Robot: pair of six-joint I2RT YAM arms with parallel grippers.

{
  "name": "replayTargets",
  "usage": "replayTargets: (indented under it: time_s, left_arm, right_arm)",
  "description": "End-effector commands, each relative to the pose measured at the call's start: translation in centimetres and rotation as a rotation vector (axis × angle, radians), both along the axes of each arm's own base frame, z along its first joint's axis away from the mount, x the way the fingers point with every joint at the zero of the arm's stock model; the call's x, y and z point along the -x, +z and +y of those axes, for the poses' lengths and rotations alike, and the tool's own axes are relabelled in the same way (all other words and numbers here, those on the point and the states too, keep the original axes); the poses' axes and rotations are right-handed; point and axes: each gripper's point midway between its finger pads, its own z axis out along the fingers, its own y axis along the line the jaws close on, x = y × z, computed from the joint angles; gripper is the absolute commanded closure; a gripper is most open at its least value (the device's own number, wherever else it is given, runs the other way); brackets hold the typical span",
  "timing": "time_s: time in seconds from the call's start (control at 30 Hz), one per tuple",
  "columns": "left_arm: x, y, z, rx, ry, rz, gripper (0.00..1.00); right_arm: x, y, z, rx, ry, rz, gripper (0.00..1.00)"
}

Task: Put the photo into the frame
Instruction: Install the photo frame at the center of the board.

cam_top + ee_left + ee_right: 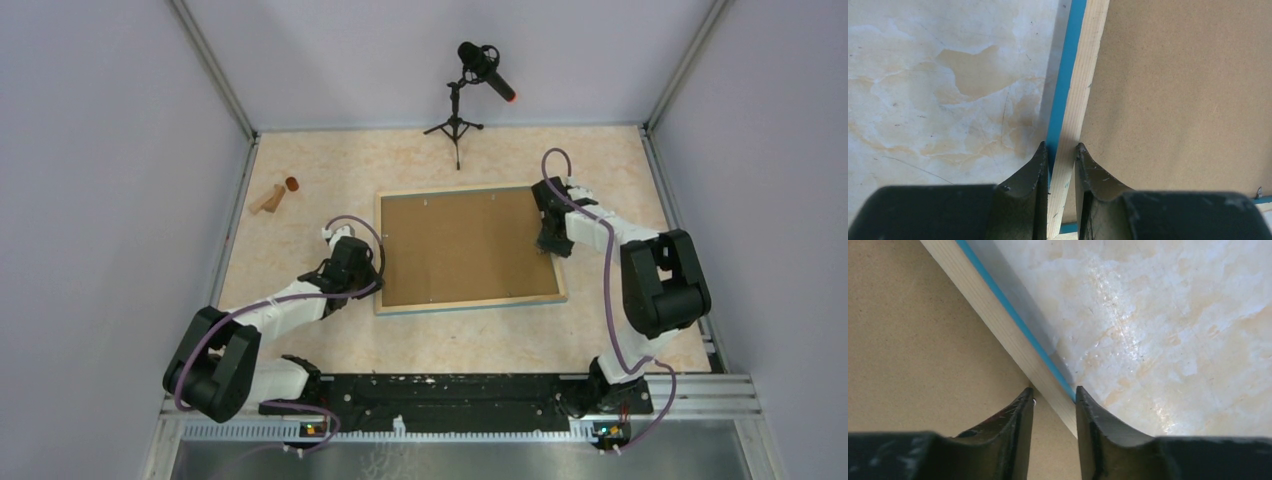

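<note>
The frame (1075, 100) sits clamped in left jaws; right jaws straddle it, grip unclear.

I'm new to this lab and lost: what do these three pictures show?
A robot's left arm and right arm are bolted to a table. The wide picture looks down from above; the other two come from wrist cameras, each looking along its claw. On the table lies a picture frame, face down, brown backing board up. The left claw pinches its left edge; the right claw straddles the opposite edge, grip uncertain. Farther back: a microphone and small wooden pieces. No photo shows.
</note>
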Motion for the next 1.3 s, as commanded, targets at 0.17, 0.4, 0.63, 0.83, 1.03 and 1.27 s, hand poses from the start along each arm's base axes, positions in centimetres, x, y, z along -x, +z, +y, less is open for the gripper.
replayTargets:
  time_s: [0.17, 0.4, 0.63, 0.83, 1.03, 1.27]
  left_arm:
    - [1.6, -2.2, 0.5, -0.004, 0.011, 0.081, 0.93]
    - [1.6, -2.3, 0.5, -0.002, 0.008, 0.083, 0.93]
    - [1.6, -2.3, 0.4, 0.001, 0.004, 0.084, 0.94]
    - [1.6, -2.3, 0.4, 0.003, 0.002, 0.083, 0.94]
    - [1.7, -2.2, 0.4, 0.007, 0.002, 0.077, 0.94]
    - [1.7, -2.2, 0.4, 0.009, 0.0, 0.076, 0.95]
  right_arm:
    - [5.4, -4.3, 2.0, -0.048, 0.176, 0.223, 0.75]
    - [3.1, -1.3, 1.3, 0.027, 0.235, 0.167, 0.46]
    - [1.7, 0.6, 1.6, -0.025, 0.218, 0.044, 0.35]
    - [1.0, 1.1, 2.6, -0.085, 0.073, 0.094, 0.35]
    - [1.2, 0.7, 3.3, -0.148, -0.011, 0.074, 0.36]
    - [1.1, 0.8, 2.3, -0.153, -0.083, 0.026, 0.35]
